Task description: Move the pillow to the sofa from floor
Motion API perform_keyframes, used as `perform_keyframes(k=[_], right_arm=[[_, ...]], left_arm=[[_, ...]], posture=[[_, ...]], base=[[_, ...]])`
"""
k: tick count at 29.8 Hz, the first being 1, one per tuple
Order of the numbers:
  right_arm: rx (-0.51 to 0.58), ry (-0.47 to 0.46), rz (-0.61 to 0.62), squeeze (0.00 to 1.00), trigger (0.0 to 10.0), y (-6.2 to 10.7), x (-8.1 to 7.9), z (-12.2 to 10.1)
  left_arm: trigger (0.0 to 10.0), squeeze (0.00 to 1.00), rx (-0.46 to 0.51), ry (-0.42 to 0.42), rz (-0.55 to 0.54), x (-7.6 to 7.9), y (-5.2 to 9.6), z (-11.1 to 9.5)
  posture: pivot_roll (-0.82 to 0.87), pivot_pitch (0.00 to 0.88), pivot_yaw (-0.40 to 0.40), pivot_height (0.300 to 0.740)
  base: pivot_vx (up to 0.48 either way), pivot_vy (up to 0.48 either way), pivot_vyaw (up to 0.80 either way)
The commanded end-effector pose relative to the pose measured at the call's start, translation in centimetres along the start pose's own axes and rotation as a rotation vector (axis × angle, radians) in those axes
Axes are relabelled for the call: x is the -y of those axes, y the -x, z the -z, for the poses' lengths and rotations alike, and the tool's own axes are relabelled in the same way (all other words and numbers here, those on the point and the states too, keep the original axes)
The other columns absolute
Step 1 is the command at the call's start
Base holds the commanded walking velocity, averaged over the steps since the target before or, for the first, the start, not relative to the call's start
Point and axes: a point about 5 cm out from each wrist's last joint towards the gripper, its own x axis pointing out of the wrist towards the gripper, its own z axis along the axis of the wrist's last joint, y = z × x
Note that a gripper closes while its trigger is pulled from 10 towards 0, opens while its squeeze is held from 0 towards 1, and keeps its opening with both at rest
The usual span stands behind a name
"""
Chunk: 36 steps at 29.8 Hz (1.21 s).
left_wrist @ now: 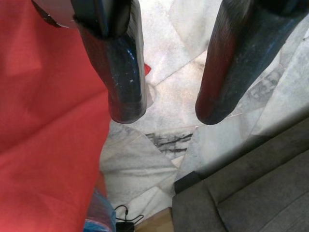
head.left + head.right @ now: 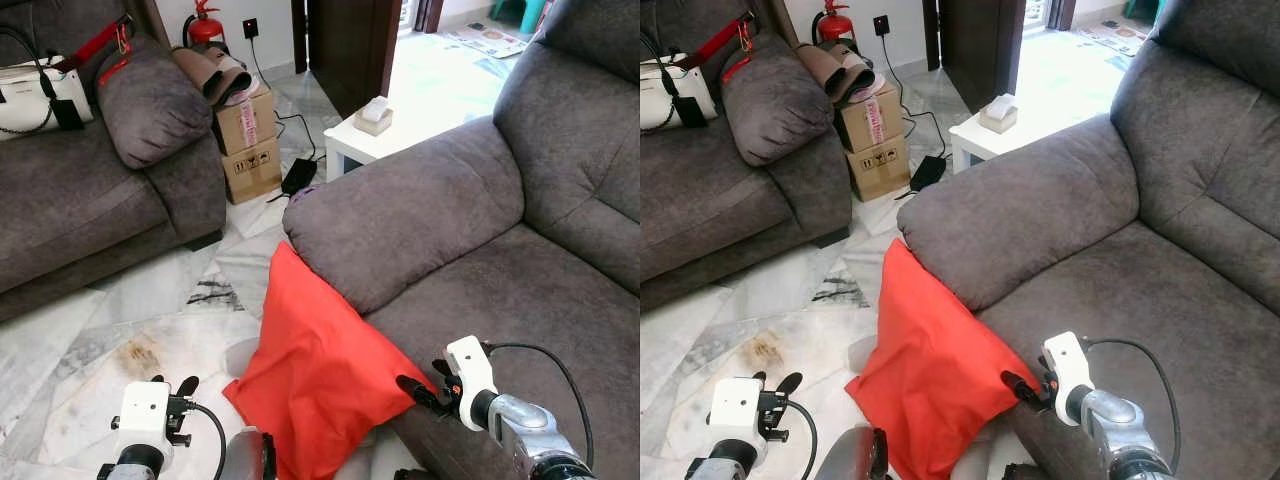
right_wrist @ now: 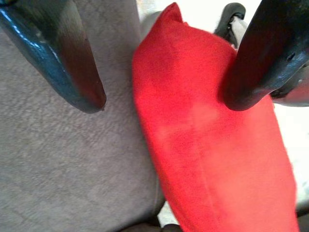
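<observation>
Right wrist view: you are holding the right end effector (image 3: 164,104) open astride the red pillow (image 2: 320,375), which is leaning against the sofa (image 2: 480,290) front on the floor (image 2: 150,320). Left end effector (image 1: 166,113) open alongside. Pillow likely soft, light; pinch a corner.

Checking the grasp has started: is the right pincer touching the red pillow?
Cannot tell. In the right wrist view the right pincer straddles the red pillow with fingers open, but no contact or gap shows plainly.

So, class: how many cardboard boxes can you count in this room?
2: upper cardboard box stacked on the lower cardboard box, beside the far sofa's armrest. Others may be hidden.
</observation>
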Motion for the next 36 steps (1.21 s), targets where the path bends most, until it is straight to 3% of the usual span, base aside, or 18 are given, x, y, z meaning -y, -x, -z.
perform_keyframes(k=[1,8,12,15,19,25,29,36], right_arm=[[0.002,-0.04,-0.027,0.0,10.0,0.0,-0.3,0.4],[0.063,-0.092,-0.191,0.0,10.0,0.5,-0.4,-0.4],[0.063,-0.079,-0.201,0.0,10.0,0.7,-0.2,-0.7],[0.065,-0.073,-0.2,0.0,10.0,0.6,-0.2,-0.8],[0.07,-0.071,-0.199,0.0,10.0,0.5,-0.4,-0.9],[0.074,-0.071,-0.203,0.0,10.0,0.4,-0.5,-0.8],[0.064,-0.066,-0.202,0.0,10.0,0.5,-0.6,-0.4],[0.014,-0.019,-0.175,0.0,10.0,0.1,-1.1,0.6]], left_arm=[[10.0,0.0,-0.022,0.019,-0.005,-0.1,0.4,0.4],[10.0,0.0,-0.019,0.031,-0.016,0.0,0.4,0.4],[10.0,0.0,-0.044,0.03,-0.027,0.1,0.6,1.2],[10.0,0.0,-0.145,-0.04,-0.094,-1.2,1.3,3.2],[10.0,0.0,-0.37,-0.074,-0.222,-3.6,3.2,7.2],[10.0,0.0,-0.47,-0.058,-0.303,-4.9,4.7,9.3],[10.0,0.0,-0.498,-0.058,-0.338,-5.3,5.3,9.9],[10.0,0.0,-0.46,-0.045,-0.319,-4.9,4.7,9.6]], posture=[[0.11,0.197,0.029,0.623],[0.1,0.192,0.008,0.623],[0.1,0.192,0.002,0.623],[0.1,0.192,0.001,0.623],[0.1,0.192,0.004,0.623],[0.1,0.193,0.009,0.623],[0.1,0.19,0.015,0.623],[0.1,0.189,0.017,0.623]], base=[[0.0,0.0,0.0],[0.0,0.0,0.0],[0.0,0.0,0.0],[0.0,0.0,0.0],[0.0,0.0,0.0],[0.0,0.0,0.0],[0.0,0.0,0.0],[0.0,0.0,0.0]])
